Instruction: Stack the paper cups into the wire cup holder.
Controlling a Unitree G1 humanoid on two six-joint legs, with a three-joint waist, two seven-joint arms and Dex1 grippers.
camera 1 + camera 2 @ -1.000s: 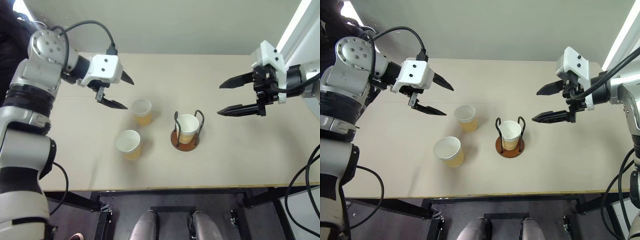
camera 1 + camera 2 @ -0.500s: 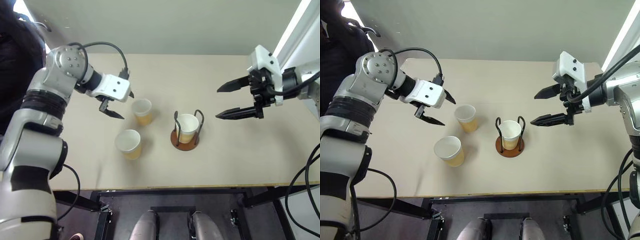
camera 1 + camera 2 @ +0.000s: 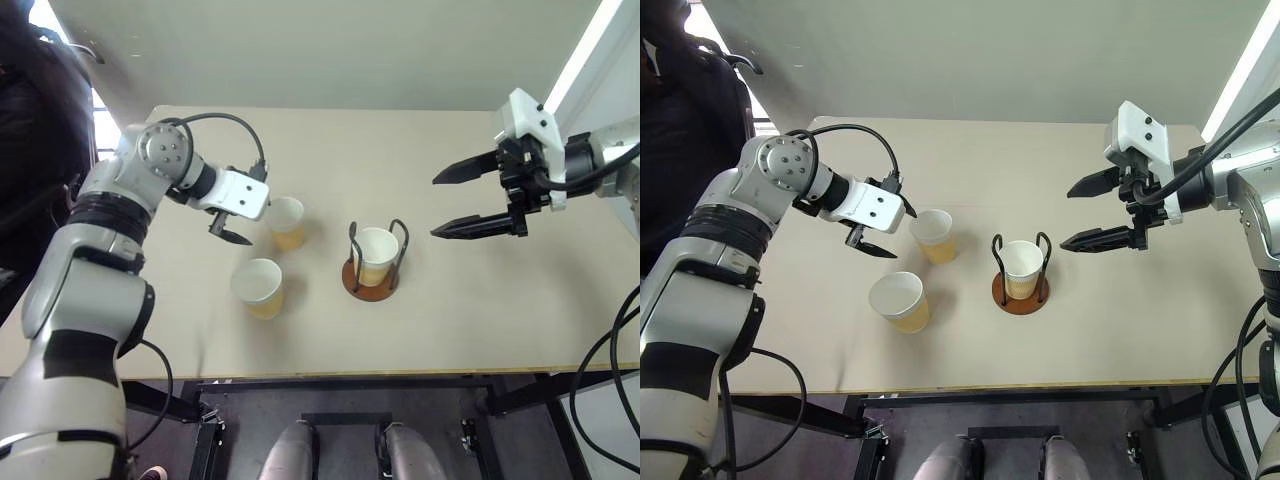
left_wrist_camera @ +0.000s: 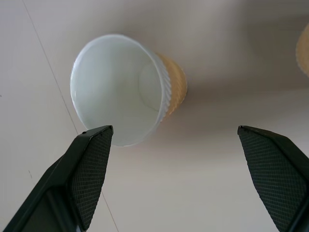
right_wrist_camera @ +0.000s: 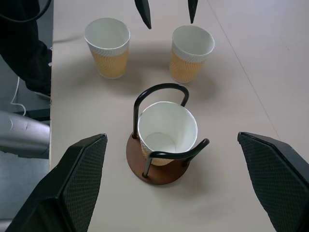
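Three paper cups are on the tan table. One paper cup (image 3: 376,255) stands inside the wire cup holder (image 3: 369,289), between its two dark loops. A second cup (image 3: 285,220) stands upright to the holder's left, and a third (image 3: 257,288) stands nearer the front edge. My left gripper (image 3: 250,212) is open, low over the table just left of the second cup (image 4: 120,89), pointing down at it without touching. My right gripper (image 3: 436,208) hangs open in the air to the right of the holder (image 5: 140,166), apart from it.
The table (image 3: 480,320) has bare surface to the right of the holder and along the back. Its front edge (image 3: 400,376) runs close below the cups. A person in dark clothing (image 3: 30,120) stands beyond the table's left end.
My left gripper has come down and moved right toward the cup left of the holder, rolling at the wrist. The right gripper and all cups have stayed put.
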